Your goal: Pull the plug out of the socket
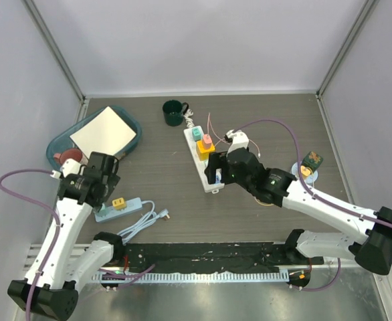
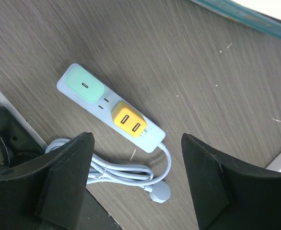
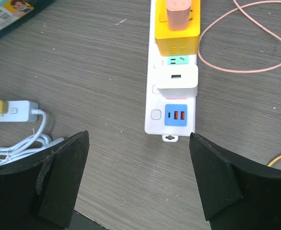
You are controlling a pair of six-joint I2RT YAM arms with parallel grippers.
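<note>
Task's thing imo = the yellow plug (image 2: 130,122), seated in the small blue strip (image 2: 104,108) toward its 5 o'clock end in the left wrist view. From the top cam that strip lies around 8 o'clock on the table (image 1: 162,167).

Left gripper (image 2: 136,141) hangs right over it, jaws wide apart, nothing in them. Right gripper (image 3: 139,139) same deal, gaping and empty, over the 6 o'clock end of the white strip (image 3: 155,128). A white charger (image 3: 178,79) there is another candidate tbh.

Plug looks light, hard plastic w/ smooth-ish sides, so pinch two opposite flat sides low down and pull straight out. Strip's light too & will prob lift w/ it unless pinned.

Can't see the prongs or how tight it sits. The white strip's 12 o'clock end is cut off in the right wrist view.
</note>
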